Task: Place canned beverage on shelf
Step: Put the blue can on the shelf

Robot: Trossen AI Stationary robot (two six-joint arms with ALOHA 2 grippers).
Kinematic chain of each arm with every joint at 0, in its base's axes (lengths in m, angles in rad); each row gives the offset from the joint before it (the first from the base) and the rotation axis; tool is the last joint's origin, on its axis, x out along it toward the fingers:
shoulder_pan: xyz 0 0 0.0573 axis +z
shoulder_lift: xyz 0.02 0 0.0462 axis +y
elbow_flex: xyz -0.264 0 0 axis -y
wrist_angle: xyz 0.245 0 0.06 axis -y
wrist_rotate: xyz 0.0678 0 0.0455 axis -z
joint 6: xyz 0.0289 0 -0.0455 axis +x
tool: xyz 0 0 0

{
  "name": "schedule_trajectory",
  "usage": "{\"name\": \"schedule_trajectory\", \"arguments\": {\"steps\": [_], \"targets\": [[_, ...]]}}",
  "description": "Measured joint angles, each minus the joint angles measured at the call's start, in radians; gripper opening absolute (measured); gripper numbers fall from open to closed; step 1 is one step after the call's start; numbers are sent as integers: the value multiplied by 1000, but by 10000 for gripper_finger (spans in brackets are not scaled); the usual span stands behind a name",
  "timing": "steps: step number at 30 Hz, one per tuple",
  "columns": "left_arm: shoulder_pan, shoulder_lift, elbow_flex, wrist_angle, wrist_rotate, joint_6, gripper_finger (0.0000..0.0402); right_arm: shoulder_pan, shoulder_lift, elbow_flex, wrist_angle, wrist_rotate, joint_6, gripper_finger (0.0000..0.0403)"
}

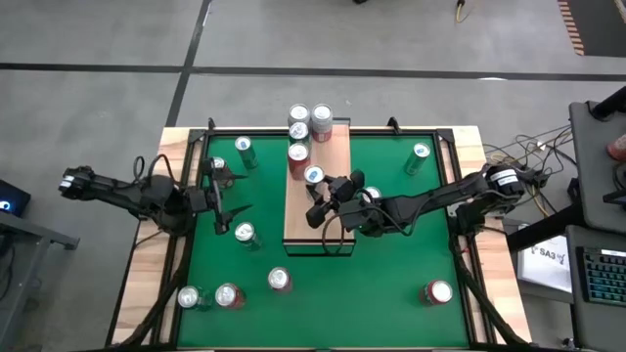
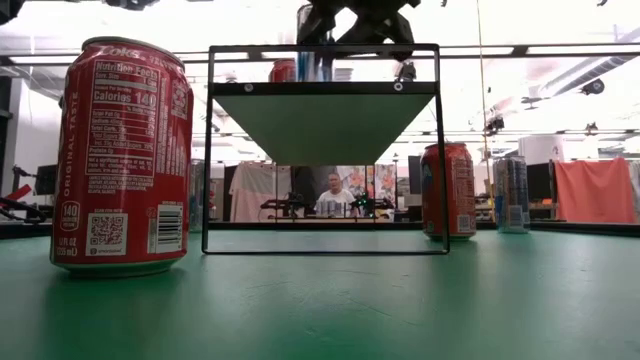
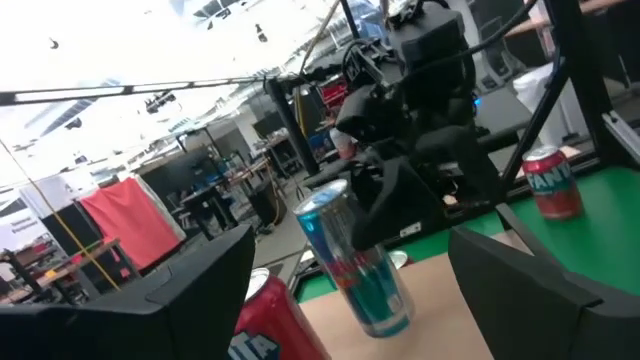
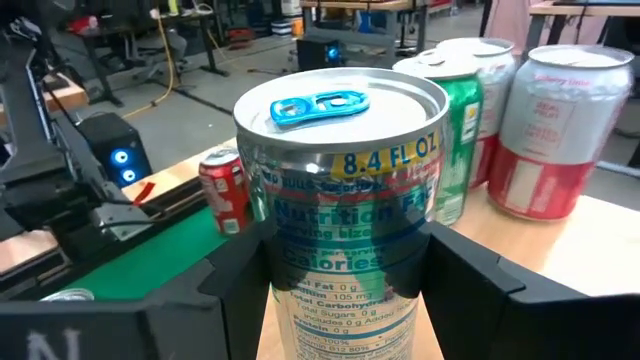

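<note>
The green table [image 1: 391, 264] holds the shelf [image 1: 318, 210] in its middle. Cans stand all around the shelf: green ones [image 1: 244, 149] on its left side, and a red can [image 1: 436, 291] far off to its right.

Pretty sure I'm sitting in a robotics lab or big open workshop. Concrete floor [image 1: 98, 39] with painted lines all around my green table [image 1: 391, 284], a keyboard [image 1: 599, 274] and cable tangle off to the side. Looking level across the table there are long ceiling lights [image 2: 560, 48], desks with gear, cloths draped over stuff, and a person [image 2: 331, 195] seated way back, a bit blurry.
</note>
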Motion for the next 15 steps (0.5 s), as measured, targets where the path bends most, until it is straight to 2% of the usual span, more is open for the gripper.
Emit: {"name": "schedule_trajectory", "arguments": {"steps": [15], "targets": [[0, -17, 0, 6, -8, 20, 318, 10, 18, -11, 33, -19, -95, 207]]}}
